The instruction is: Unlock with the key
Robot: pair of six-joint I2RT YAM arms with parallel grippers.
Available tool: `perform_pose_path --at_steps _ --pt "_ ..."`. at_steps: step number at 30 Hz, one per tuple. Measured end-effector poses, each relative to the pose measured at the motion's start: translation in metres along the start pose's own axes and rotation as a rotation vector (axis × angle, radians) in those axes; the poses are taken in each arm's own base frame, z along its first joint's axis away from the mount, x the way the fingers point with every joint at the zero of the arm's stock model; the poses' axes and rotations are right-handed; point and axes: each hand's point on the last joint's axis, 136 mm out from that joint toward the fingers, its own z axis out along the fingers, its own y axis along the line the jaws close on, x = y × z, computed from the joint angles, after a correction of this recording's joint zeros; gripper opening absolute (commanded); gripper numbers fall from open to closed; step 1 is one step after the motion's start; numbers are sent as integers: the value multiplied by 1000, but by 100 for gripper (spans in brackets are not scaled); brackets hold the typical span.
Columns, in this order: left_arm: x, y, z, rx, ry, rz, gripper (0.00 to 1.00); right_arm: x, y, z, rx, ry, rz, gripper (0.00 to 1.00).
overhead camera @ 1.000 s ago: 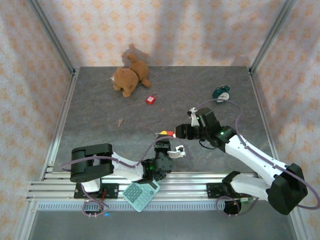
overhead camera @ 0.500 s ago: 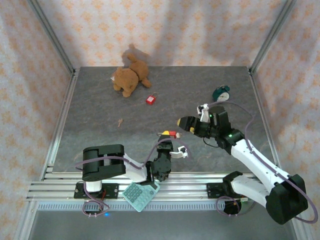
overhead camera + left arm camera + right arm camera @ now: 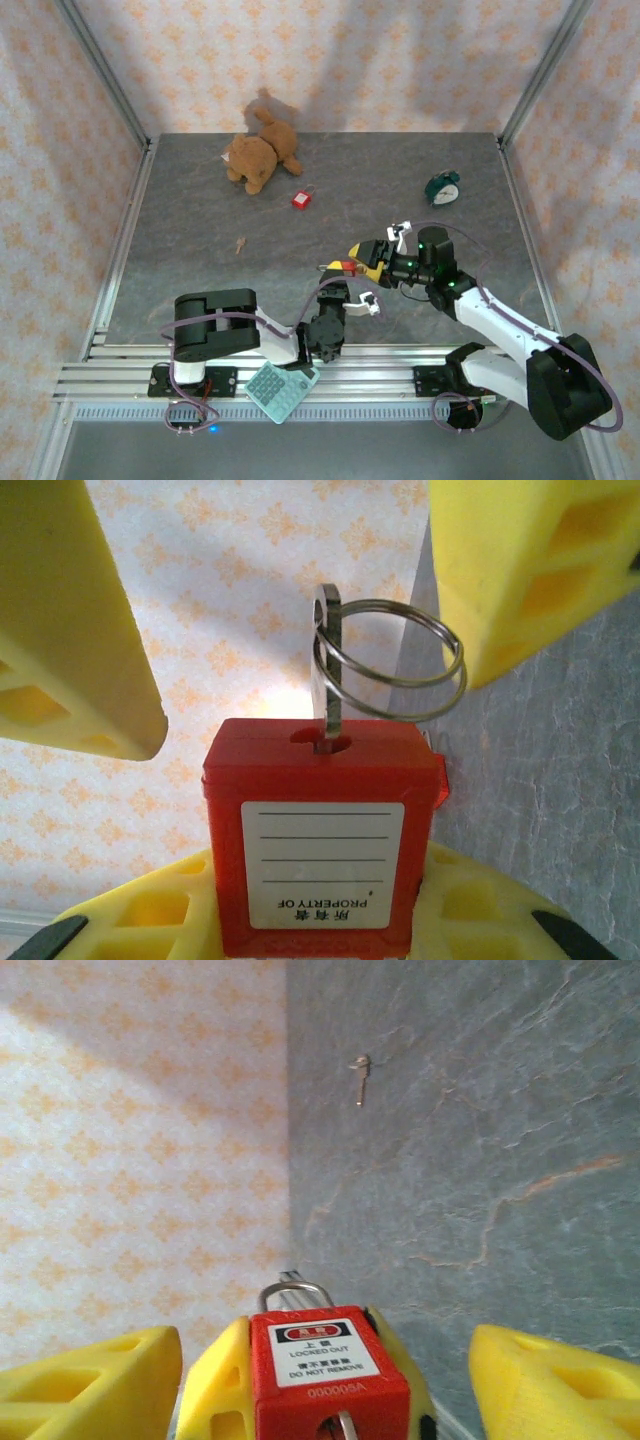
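My left gripper [image 3: 338, 272] is shut on a red padlock [image 3: 347, 267] and holds it up near the table's front centre. In the left wrist view the padlock [image 3: 320, 830] sits between my yellow fingers [image 3: 150, 915], with a silver key [image 3: 327, 660] standing in its keyhole and a key ring [image 3: 400, 665] hanging through the key. My right gripper [image 3: 362, 252] faces the padlock's key end and is open. Its fingers [image 3: 70, 620] stand on either side of the key without touching it. In the right wrist view the padlock [image 3: 325, 1370] lies just ahead of my right gripper [image 3: 325, 1355].
A second red padlock [image 3: 301, 199] lies in mid table, and a loose key [image 3: 240, 244] lies to its left front. A teddy bear [image 3: 260, 155] is at the back, an alarm clock [image 3: 442, 187] at back right. A calculator [image 3: 282, 388] rests on the front rail.
My right gripper pulled back from the padlock toward the right and opened wider, then came in again to the key end. The left gripper kept the padlock in place.
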Motion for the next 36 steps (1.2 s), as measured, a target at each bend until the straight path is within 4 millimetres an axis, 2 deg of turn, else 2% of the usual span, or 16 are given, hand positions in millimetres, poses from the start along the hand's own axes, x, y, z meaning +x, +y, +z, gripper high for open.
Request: perform_pose_path --at_steps 5,11,18,22,25,27,29,33,36 --pt "-6 6 2 -8 -2 -21 30 2 -1 1 -18 7 27 65" --pt "-8 9 2 -12 -2 -33 30 4 3 1 -35 19 37 52" --pt "-10 9 3 -11 0 -36 32 8 4 4 -43 38 34 50" --pt "-9 7 5 -6 5 -32 33 9 4 5 -43 41 29 36" --pt "-9 6 5 -4 4 -43 37 8 3 4 -39 37 30 29" --pt "-9 5 5 -3 3 -43 42 8 2 4 -35 36 25 28" --pt "-9 5 5 -1 3 -41 52 8 1 4 -30 39 25 27" --pt "-10 4 5 0 -5 -38 80 9 -2 4 -8 47 28 27" --pt "-2 3 2 2 -5 -36 89 3 -2 2 5 35 24 27"
